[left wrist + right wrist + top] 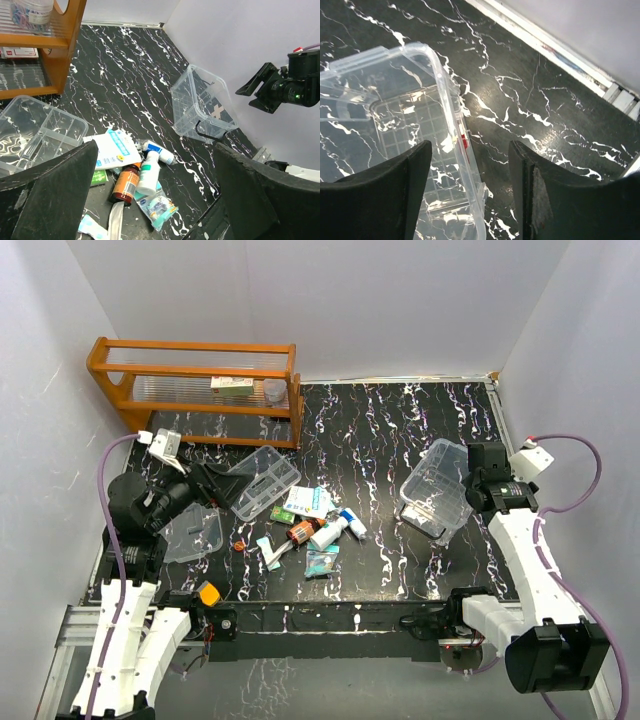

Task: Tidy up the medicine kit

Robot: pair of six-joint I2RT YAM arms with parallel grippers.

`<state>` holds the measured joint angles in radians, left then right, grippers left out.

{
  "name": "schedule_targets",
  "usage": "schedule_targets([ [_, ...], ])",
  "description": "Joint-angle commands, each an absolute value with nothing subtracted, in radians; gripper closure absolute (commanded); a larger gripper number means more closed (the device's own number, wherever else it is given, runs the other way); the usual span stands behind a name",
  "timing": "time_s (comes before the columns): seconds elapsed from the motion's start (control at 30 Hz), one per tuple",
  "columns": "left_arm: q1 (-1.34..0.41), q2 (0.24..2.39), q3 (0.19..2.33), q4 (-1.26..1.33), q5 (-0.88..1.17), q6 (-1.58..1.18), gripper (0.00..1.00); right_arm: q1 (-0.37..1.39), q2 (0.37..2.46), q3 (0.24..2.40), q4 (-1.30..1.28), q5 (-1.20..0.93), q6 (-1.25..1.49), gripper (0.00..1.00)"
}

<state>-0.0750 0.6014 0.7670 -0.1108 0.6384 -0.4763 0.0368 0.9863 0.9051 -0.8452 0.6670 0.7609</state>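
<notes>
an orange wooden rack [195,345] holds a small box [231,384] and a jar [273,392].
</notes>
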Motion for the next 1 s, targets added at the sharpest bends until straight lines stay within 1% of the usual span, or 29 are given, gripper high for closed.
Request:
schedule_targets([
  [0.0,-0.082,0.588,0.765,-0.075,0.658,-0.483,0.01,0.017,0.988,0.867,-0.845,0.621,0.821,0.41],
  [0.2,-0.090,0.580,0.748,-0.079,0.647,-0.483,0.01,0.015,0.955,0.805,-0.798,0.494,0.804,0.40],
  [0.37,-0.092,0.578,0.730,-0.062,0.640,-0.499,0.01,0.016,0.919,0.754,-0.763,0.377,0.845,0.40],
  [0.4,-0.090,0.579,0.729,-0.061,0.639,-0.500,0.01,0.015,0.920,0.748,-0.762,0.358,0.874,0.42],
  [0.47,-0.090,0.579,0.731,-0.062,0.635,-0.500,0.01,0.015,0.920,0.740,-0.754,0.306,0.901,0.50],
  [0.53,-0.091,0.582,0.733,-0.067,0.630,-0.497,0.01,0.015,0.918,0.740,-0.744,0.268,0.907,0.56],
  [0.6,-0.091,0.589,0.737,-0.077,0.628,-0.488,0.01,0.016,0.919,0.744,-0.741,0.234,0.914,0.57],
  [0.8,-0.091,0.626,0.745,-0.087,0.624,-0.489,0.01,0.017,0.924,0.697,-0.668,0.122,0.983,0.64],
  [0.97,-0.091,0.649,0.750,-0.092,0.620,-0.488,0.01,0.031,0.939,0.668,-0.593,0.063,1.081,0.64],
])
